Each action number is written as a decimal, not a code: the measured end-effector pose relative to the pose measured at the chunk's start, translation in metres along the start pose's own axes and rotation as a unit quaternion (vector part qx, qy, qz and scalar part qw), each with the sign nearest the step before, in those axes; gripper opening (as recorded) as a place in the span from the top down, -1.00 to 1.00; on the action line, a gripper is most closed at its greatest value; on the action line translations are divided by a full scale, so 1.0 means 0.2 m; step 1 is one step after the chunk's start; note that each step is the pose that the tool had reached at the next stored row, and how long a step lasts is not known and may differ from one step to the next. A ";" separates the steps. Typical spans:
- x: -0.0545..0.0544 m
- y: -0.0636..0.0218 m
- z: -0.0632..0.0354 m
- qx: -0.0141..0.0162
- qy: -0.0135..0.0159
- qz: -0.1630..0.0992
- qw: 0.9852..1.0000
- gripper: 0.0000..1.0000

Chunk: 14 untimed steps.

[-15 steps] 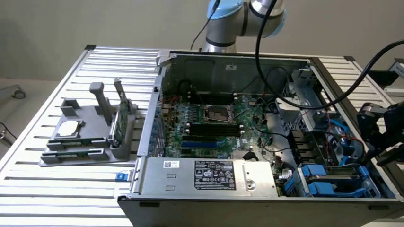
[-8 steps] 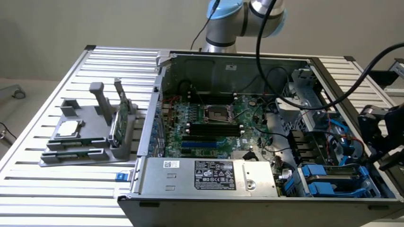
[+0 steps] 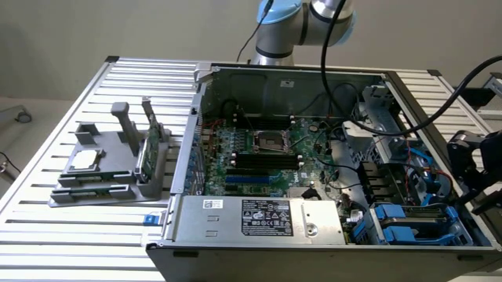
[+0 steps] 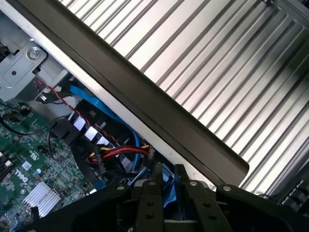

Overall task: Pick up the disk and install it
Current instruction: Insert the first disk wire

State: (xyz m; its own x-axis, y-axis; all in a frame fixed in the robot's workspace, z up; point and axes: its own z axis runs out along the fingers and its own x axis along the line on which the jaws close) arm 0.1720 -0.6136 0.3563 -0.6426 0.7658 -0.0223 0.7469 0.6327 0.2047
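Claw point(image 3: 471, 176) hangs over the drive bay at the open PC case's point(image 3: 298, 259) near corner on the exterior view's right. Open or clamped: can't tell, tho blue plastic point(image 4: 166, 181) shows right at it in the wrist view. Disk w/ blue frame point(image 3: 404, 226) lies in that bay just below the claw, and the case sits on the slatted desk point(image 3: 86, 238).

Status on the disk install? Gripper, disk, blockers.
Gripper low beside the case rim. Blue carrier frame right at it, likely the disk's edge. Red-yellow cables close alongside.
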 end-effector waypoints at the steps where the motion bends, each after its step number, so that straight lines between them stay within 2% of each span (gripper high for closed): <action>1: 0.00 0.006 0.002 0.000 0.000 0.000 1.000 0.51; 2: -0.01 0.009 0.003 0.001 0.001 0.001 1.000 0.51; 3: -0.01 0.010 0.004 0.005 0.004 0.002 1.000 0.51; 4: -0.01 0.010 0.005 0.010 0.008 0.003 1.000 0.51; 7: -0.01 0.009 0.006 0.030 0.025 0.007 0.999 0.51; 11: -0.01 0.009 0.006 0.059 0.047 0.014 0.997 0.51; 13: -0.01 0.010 0.008 0.070 0.056 0.019 0.996 0.51; 14: -0.01 0.010 0.009 0.074 0.059 0.023 0.995 0.51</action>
State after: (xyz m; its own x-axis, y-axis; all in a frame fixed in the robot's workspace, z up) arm 0.1751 -0.6136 0.3549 -0.6166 0.7810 0.0999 0.7871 0.6141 0.0573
